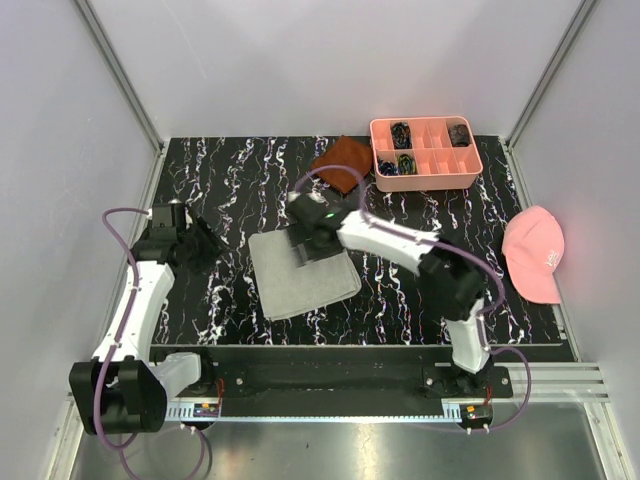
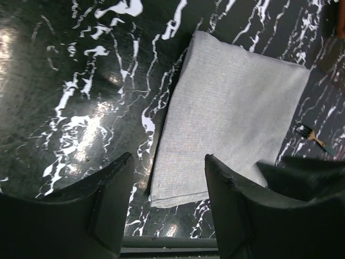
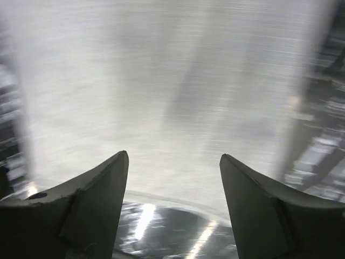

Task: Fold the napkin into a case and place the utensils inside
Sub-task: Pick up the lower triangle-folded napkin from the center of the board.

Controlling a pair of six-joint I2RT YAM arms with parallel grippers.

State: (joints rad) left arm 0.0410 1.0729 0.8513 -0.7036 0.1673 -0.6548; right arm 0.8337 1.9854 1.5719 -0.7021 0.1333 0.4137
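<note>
Napkin (image 1: 303, 272) lies folded flat mid-table, no pouch yet. Left pincer (image 2: 167, 159), at its nine o'clock, gapes empty. Right pincer (image 3: 172, 156) hangs over its twelve o'clock edge, jaws apart, empty. Fork (image 2: 311, 135) waits just beside the cloth. Risk: pinching one layer only would drag the fold crooked.

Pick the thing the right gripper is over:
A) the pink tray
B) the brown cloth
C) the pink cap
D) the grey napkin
D: in the top view the right gripper hangs over the far part of the grey napkin, and its wrist view is filled with that grey fabric.
</note>
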